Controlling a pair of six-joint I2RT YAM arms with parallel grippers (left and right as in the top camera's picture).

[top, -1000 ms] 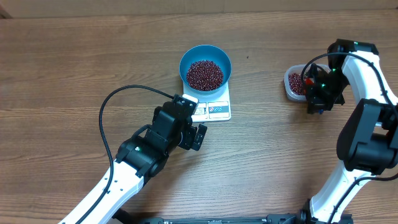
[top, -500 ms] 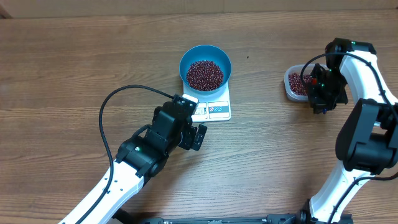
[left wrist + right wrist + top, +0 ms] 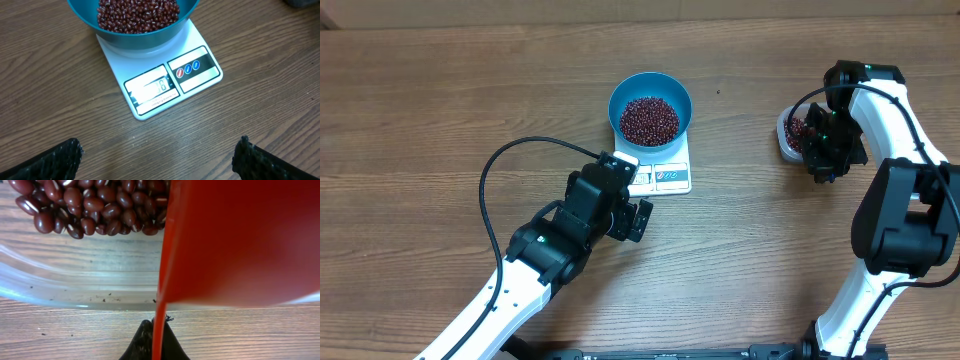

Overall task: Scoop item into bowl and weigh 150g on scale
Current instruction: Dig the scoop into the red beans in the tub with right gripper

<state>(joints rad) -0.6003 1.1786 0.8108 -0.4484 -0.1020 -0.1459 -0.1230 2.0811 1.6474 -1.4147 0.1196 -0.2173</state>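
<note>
I see right fingers (image 3: 825, 152) closed on red scoop (image 3: 240, 240), its blade over clear container (image 3: 75, 287). Loose beans (image 3: 90, 210) lie just ahead of those fingers. Left fingers (image 3: 250, 160) spread wide, empty, facing scale (image 3: 150, 90) just ahead. Blue bowl (image 3: 145, 41) of beans sits on scale, well apart from right fingers.

The overhead camera looked straight down on the bench (image 3: 440, 90) from well above. It took in both arms, with the scale (image 3: 668, 176) and the bowl (image 3: 617, 100) just toward 12 o'clock of centre and the clear container (image 3: 786, 140) out at 3 o'clock. The left wrist camera sat behind the left pincer (image 3: 157, 165), facing down and toward 12 o'clock, near that same scale and bowl. The right wrist camera hung very close over that container, its 3 o'clock half filled by the red scoop (image 3: 240, 240).
</note>
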